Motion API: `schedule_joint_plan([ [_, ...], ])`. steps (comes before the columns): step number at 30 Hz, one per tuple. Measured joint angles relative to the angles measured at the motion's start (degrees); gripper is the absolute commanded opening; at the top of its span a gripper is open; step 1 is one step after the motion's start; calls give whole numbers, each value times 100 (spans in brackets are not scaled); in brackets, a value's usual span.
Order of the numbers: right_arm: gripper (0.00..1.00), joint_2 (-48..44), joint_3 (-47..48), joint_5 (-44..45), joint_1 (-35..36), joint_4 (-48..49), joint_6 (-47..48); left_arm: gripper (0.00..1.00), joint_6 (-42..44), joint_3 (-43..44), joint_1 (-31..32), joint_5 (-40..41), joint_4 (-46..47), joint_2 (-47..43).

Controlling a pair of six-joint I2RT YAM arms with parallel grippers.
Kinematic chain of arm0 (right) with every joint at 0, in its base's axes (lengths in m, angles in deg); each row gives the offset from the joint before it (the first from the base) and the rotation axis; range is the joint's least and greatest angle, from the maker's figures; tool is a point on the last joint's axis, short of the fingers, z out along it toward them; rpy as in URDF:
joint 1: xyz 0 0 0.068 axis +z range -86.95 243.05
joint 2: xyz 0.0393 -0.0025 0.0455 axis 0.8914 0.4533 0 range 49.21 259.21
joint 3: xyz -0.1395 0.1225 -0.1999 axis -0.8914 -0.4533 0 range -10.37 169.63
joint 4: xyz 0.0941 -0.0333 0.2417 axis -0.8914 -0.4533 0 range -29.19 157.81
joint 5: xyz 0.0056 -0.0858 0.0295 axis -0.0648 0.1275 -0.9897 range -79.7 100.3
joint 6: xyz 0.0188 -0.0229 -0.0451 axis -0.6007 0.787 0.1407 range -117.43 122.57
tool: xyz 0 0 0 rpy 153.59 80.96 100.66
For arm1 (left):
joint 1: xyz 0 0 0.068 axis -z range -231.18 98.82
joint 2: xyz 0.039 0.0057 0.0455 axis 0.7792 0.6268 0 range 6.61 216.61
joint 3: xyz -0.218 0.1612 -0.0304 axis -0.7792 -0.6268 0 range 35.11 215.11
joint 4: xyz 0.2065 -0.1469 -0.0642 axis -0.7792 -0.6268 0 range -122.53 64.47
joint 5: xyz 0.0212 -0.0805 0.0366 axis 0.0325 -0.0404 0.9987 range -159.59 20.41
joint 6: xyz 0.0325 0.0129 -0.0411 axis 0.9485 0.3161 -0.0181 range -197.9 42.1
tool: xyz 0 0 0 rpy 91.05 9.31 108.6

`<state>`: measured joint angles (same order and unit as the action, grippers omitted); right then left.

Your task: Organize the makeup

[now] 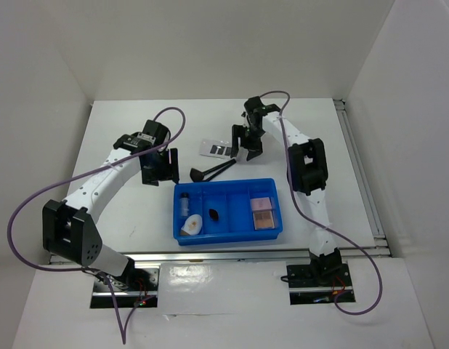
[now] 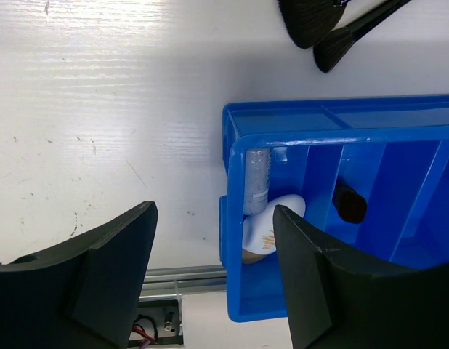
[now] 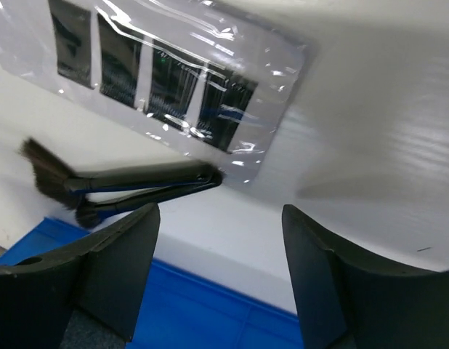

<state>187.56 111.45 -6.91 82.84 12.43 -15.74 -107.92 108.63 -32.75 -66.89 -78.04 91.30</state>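
- Brushes (image 1: 216, 170), palette (image 1: 215, 149) lie outside tray (image 1: 228, 237).
- Right gripper (image 1: 245, 149), spread, hovers over them; next: lower, pinch a brush handle.
- Left gripper (image 1: 158, 173) spread, empty.

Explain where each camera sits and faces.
Top external: above and behind, looking down on the white table; both arms show.
Left wrist: behind the left gripper, facing the blue divided plastic tray; dark fingers show.
Right wrist: behind the right gripper, facing the clear palette with dark pans; its fingers show.
Shared: both wrist views catch the black brushes and tray.
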Motion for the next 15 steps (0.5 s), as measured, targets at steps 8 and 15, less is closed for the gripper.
schedule_joint_plan([
  [8, 69, -334, -501, -212, 330, 122, -898, 78, 4, 0, 0, 2, 0, 0],
  [15, 71, -315, -442, -308, 601, 227, -1884, 78, 22, 0, 0, 15, 0, -17],
])
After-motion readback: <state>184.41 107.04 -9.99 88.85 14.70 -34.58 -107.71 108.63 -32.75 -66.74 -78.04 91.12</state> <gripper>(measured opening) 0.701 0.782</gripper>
